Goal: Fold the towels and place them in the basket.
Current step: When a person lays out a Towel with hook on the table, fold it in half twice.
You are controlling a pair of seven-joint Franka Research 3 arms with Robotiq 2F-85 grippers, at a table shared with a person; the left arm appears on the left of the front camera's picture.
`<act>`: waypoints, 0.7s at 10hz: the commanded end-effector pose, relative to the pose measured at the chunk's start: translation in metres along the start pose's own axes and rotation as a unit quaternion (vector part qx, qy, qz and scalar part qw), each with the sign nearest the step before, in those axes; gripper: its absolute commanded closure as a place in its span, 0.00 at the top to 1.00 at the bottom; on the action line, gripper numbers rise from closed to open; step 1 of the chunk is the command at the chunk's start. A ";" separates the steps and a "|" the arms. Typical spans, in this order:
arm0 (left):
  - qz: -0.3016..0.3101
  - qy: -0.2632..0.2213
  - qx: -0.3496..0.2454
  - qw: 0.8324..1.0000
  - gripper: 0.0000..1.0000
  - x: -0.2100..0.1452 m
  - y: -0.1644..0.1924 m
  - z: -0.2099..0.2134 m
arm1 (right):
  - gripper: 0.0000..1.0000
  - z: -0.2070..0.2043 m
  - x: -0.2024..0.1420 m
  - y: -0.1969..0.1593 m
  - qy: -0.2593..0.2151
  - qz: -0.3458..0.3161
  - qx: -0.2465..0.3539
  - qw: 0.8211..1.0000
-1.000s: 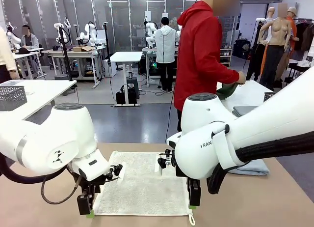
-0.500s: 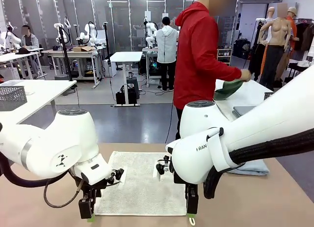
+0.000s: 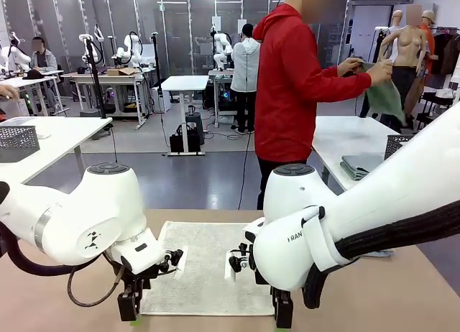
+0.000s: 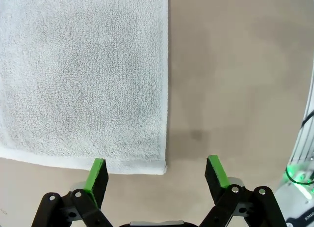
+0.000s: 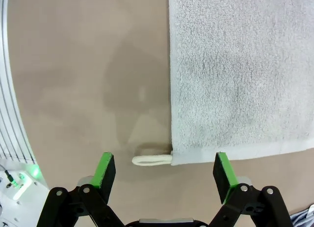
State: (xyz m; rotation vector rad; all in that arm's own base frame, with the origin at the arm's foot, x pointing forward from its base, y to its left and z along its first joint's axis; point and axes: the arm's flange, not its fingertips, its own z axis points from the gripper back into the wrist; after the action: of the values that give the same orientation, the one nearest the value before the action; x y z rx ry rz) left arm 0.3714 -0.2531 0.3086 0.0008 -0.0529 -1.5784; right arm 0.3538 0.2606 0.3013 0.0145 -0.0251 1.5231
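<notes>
A cream-white towel (image 3: 208,264) lies spread flat on the brown table (image 3: 65,303). My left gripper (image 3: 130,314) hangs open over its near left corner (image 4: 159,165), which lies between the green pads (image 4: 96,175). My right gripper (image 3: 282,319) is open over the near right corner, where a small hanging loop (image 5: 152,160) sticks out of the towel (image 5: 235,79). Neither gripper holds anything. Behind the table a person in a red hoodie holds up a green towel (image 3: 386,98) in both hands. A dark mesh basket (image 3: 399,144) stands on the white table at the right.
A folded dark cloth (image 3: 363,164) lies on the white table by the basket. Another mesh basket (image 3: 18,141) sits on a table at the left. My two arms' white bodies crowd the near half of the table beside the towel.
Both grippers have come down and nearer, to the towel's near corners. The person has lifted the green towel from waist height and now holds it up in both hands.
</notes>
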 end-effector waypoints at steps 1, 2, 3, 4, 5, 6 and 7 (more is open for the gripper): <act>-0.018 0.002 0.021 1.000 1.00 -0.001 0.002 -0.007 | 1.00 -0.010 -0.002 -0.003 -0.007 0.014 -0.014 1.000; -0.019 0.002 0.020 1.000 1.00 -0.002 0.003 -0.009 | 1.00 -0.013 -0.004 -0.004 -0.008 0.011 -0.013 1.000; -0.021 0.003 0.018 1.000 1.00 -0.001 0.003 -0.010 | 1.00 -0.015 -0.005 -0.004 -0.009 0.009 -0.014 1.000; -0.023 0.004 0.016 1.000 1.00 -0.001 0.004 -0.011 | 1.00 -0.015 -0.006 -0.006 -0.008 0.006 -0.015 1.000; -0.027 0.006 0.017 0.999 1.00 -0.001 0.005 -0.011 | 1.00 -0.015 -0.006 -0.008 -0.008 0.007 -0.015 1.000; -0.028 0.005 0.017 0.999 1.00 -0.001 0.005 -0.011 | 1.00 -0.015 -0.006 -0.008 -0.007 0.007 -0.014 1.000; -0.029 0.003 0.018 0.999 1.00 -0.001 0.006 -0.012 | 1.00 -0.013 -0.006 -0.009 -0.005 0.008 -0.014 1.000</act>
State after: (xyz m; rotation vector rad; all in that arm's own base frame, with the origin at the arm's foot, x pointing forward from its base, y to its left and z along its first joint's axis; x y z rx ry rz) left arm 0.3726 -0.2537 0.3020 0.0101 -0.0531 -1.6073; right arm 0.3593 0.2577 0.2902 0.0120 -0.0431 1.5179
